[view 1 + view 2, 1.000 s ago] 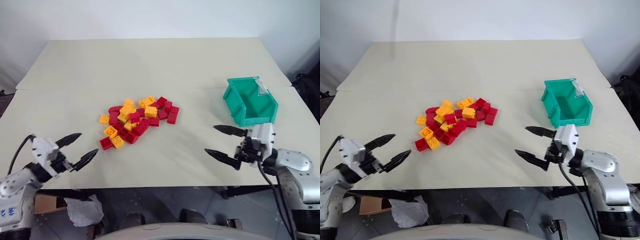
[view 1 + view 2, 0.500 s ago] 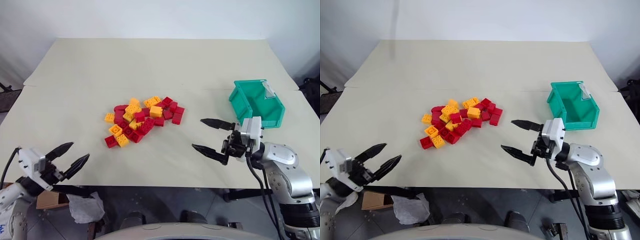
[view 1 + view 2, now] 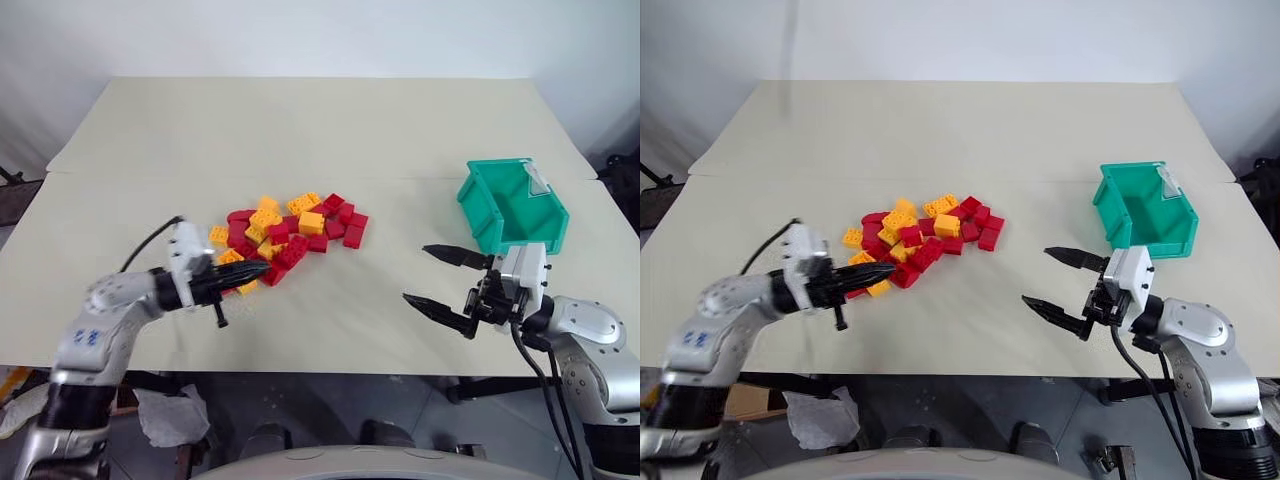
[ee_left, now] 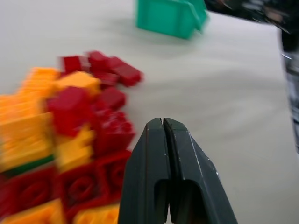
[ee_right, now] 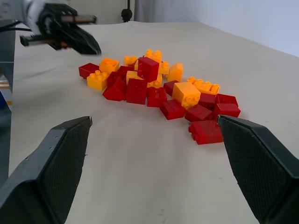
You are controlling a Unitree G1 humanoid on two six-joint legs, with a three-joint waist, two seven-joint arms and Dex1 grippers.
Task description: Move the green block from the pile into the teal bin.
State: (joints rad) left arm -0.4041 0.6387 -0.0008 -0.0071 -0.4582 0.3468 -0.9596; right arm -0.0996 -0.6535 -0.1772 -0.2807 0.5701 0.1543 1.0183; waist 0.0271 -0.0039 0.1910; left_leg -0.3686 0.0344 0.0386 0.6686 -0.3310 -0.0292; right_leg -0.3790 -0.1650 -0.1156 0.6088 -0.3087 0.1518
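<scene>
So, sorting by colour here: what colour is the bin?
Teal green; the teal bin shows best in the left eye view.

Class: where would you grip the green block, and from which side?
Only a thin edge of the green block shows, wedged under yellow-orange bricks on the side of the pile near the left pincer. Probably nudge those off, then come low from that side and pinch its flat side walls.

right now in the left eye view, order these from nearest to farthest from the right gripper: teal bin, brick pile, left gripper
1. teal bin: just behind the right gripper, slightly to its right.
2. pile: toward the table's middle, to its left.
3. left gripper: shut, at the pile's near-left edge; its tip is close to the pile's distance, its body farther.
</scene>
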